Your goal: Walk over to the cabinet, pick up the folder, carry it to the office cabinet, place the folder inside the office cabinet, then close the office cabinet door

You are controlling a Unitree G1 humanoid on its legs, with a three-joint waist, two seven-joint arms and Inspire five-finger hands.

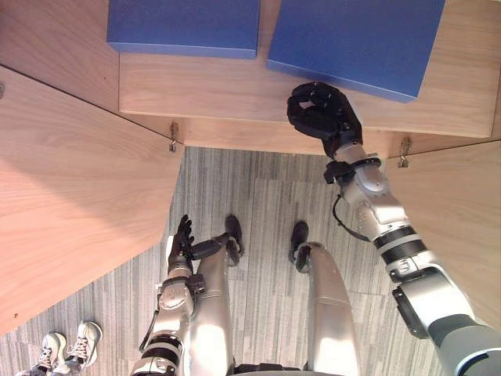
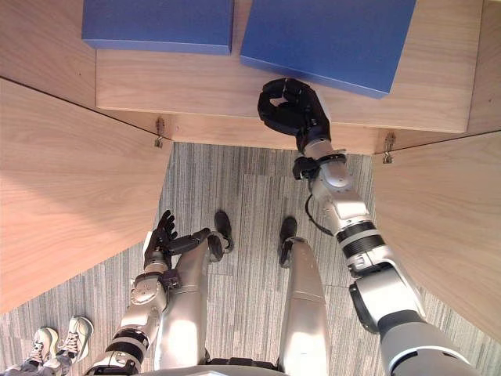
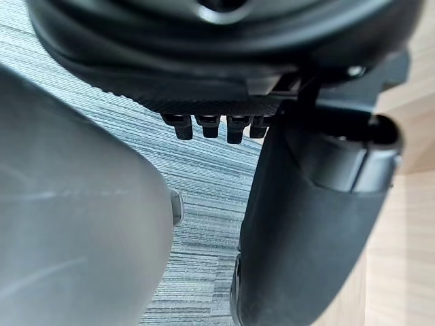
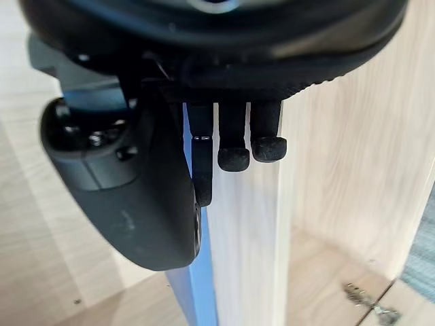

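Note:
A blue folder (image 1: 368, 39) lies on the wooden cabinet shelf (image 1: 235, 86), to the right. My right hand (image 1: 321, 110) reaches up to its near edge with its fingers curled. In the right wrist view the folder (image 4: 197, 292) shows edge-on as a thin blue strip between the thumb (image 4: 136, 204) and the fingers (image 4: 234, 146), which do not hold it. My left hand (image 1: 182, 239) hangs low by my side over the carpet, fingers relaxed and holding nothing.
A second blue folder (image 1: 184, 23) lies on the same shelf to the left. The cabinet's two wooden doors stand open, one at the left (image 1: 70, 196) and one at the right (image 1: 454, 211). A person's white shoes (image 1: 70, 345) stand at the lower left on grey carpet (image 1: 266, 204).

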